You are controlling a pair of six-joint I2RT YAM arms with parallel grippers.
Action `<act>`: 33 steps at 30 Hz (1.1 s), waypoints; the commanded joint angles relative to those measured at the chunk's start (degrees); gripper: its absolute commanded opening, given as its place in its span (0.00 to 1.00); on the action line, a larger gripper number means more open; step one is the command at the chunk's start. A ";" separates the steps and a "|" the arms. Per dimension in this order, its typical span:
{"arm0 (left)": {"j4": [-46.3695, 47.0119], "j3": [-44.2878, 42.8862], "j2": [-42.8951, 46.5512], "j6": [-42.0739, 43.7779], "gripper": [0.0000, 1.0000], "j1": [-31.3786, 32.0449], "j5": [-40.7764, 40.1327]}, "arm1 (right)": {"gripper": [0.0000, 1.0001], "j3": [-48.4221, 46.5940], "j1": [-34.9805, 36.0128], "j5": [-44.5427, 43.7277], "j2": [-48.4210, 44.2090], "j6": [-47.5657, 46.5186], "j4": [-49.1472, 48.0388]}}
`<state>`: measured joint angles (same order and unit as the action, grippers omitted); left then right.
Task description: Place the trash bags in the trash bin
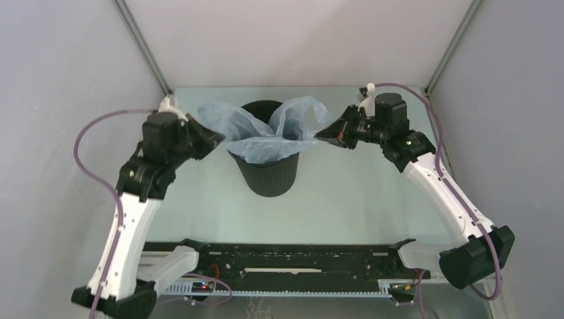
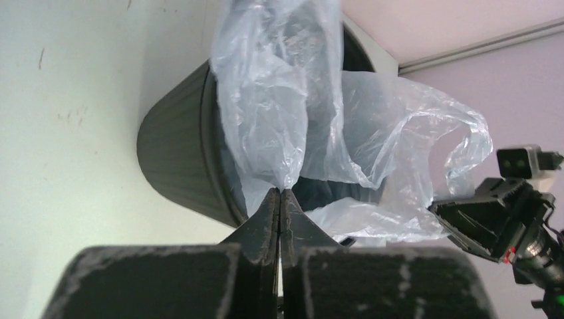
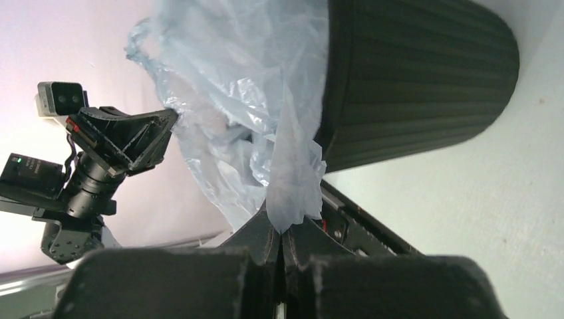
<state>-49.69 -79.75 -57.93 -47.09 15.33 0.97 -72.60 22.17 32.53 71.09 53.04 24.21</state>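
Trash bag (image 1: 266,136) over trash bin (image 1: 269,176), clamped by left gripper (image 1: 216,141) and right gripper (image 1: 322,135) — overstretching may tear it or topple the bin.

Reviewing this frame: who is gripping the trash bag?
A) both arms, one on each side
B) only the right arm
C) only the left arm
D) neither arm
A: the left fingers and right fingers are each pinched shut on an edge of the trash bag, which is spread over the trash bin.

Both arms reach inward, left pincer (image 1: 221,139) and right pincer (image 1: 318,136) clamped closed, tips facing each other.
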 commanded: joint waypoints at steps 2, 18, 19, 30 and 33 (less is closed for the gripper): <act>8.26 12.85 5.55 -2.72 0.00 -0.30 5.49 | 0.00 3.00 0.63 5.64 -1.94 -3.27 0.43; 6.63 23.40 11.84 -2.39 0.00 -1.08 0.48 | 0.08 8.86 -1.43 3.54 -3.22 -8.39 3.26; 6.03 23.41 11.95 -1.98 0.00 -1.21 -0.55 | 0.08 8.96 -1.63 3.24 -3.06 -9.13 3.43; 10.30 22.73 2.23 4.20 0.00 -4.37 -1.51 | 0.13 9.62 -2.31 1.80 8.42 -15.53 -9.37; 12.11 23.48 0.79 3.75 0.00 -5.07 0.55 | 0.12 9.60 -2.98 1.05 10.84 -16.16 -8.57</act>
<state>-39.90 -57.32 -55.37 -46.24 12.03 2.90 -63.26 20.58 35.44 79.72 40.40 19.03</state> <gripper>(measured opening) 0.005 0.124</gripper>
